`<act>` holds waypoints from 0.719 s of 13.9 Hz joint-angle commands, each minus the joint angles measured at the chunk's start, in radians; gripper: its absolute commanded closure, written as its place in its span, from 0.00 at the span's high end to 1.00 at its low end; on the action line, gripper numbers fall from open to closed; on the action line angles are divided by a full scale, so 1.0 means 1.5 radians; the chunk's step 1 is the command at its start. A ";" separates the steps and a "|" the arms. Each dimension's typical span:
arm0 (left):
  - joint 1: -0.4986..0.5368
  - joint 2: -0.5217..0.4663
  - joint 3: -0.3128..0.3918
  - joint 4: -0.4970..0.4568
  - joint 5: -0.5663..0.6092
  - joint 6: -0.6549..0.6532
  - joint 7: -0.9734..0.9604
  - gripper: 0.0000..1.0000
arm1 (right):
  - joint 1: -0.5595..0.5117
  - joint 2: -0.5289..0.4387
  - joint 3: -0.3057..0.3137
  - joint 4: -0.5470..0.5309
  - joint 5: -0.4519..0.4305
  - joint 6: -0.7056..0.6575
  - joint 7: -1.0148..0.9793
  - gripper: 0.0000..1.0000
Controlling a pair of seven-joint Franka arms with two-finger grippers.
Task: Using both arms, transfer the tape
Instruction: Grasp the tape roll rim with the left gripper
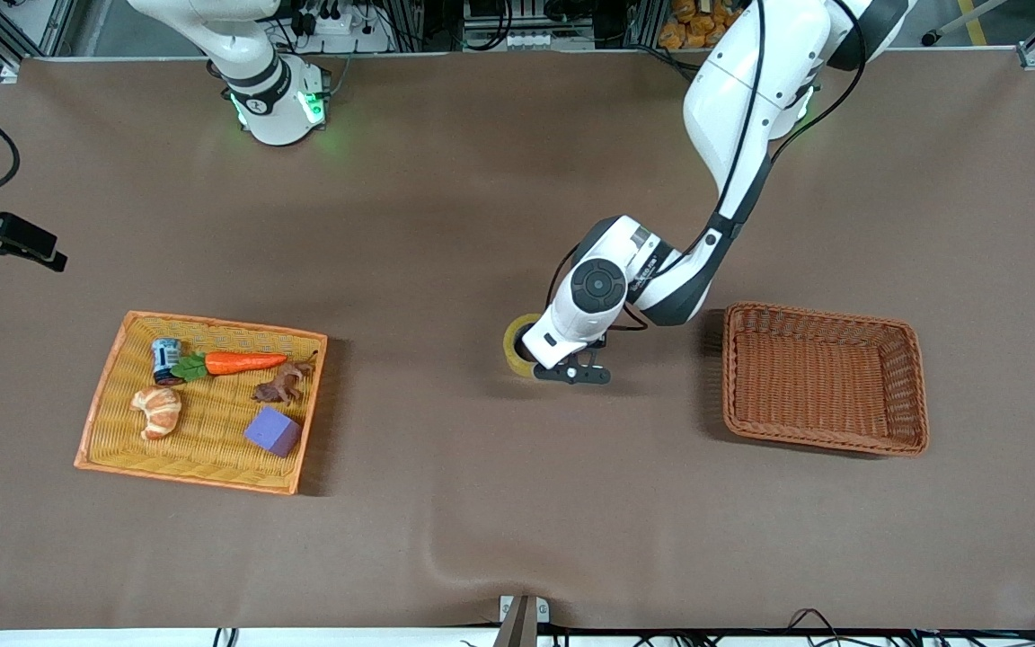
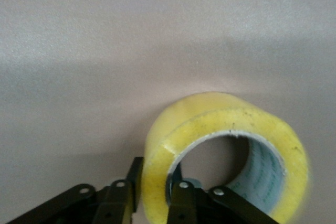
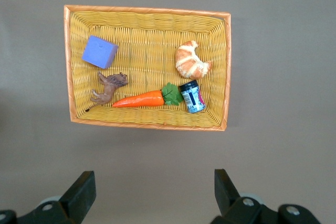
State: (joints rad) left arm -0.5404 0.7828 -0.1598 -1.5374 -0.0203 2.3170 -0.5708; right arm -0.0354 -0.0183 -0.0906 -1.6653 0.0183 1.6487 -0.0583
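The tape (image 1: 514, 342), a yellowish roll with a grey core, is in the middle of the brown table, held on edge. My left gripper (image 1: 531, 358) is shut on it. In the left wrist view one finger is outside the tape's (image 2: 226, 114) wall and one inside the core, with the left gripper (image 2: 156, 182) pinching the wall. I cannot tell whether the roll touches the table. My right gripper (image 3: 153, 192) is open and empty, high over the table beside the yellow tray (image 3: 226, 72). It shows as a black hand (image 1: 37, 250) at the right arm's end.
The yellow tray (image 1: 104, 395) holds a carrot (image 1: 243, 361), a croissant (image 1: 158, 411), a purple block (image 1: 273, 430), a brown toy animal (image 1: 282, 385) and a small can (image 1: 164, 358). A brown wicker basket (image 1: 917, 386) stands toward the left arm's end, beside the tape.
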 commanded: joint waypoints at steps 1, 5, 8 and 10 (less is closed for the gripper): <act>0.010 -0.020 0.003 0.007 0.014 0.002 -0.003 0.00 | -0.006 -0.036 0.011 -0.026 -0.010 -0.004 0.011 1.00; 0.078 -0.118 0.005 -0.009 0.015 -0.053 0.033 0.00 | -0.006 -0.038 0.009 -0.028 -0.009 -0.020 0.009 1.00; 0.183 -0.183 0.004 -0.011 0.015 -0.156 0.154 0.00 | -0.005 -0.033 0.010 -0.027 -0.012 -0.028 0.003 1.00; 0.263 -0.226 -0.001 -0.054 0.015 -0.196 0.242 0.00 | -0.005 -0.033 0.010 -0.026 -0.016 -0.029 0.004 1.00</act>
State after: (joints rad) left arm -0.2450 0.5224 -0.1392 -1.5235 -0.0171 2.0529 -0.2996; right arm -0.0353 -0.0461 -0.0857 -1.6849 0.0152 1.6063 -0.0572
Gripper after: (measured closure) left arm 0.780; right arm 0.000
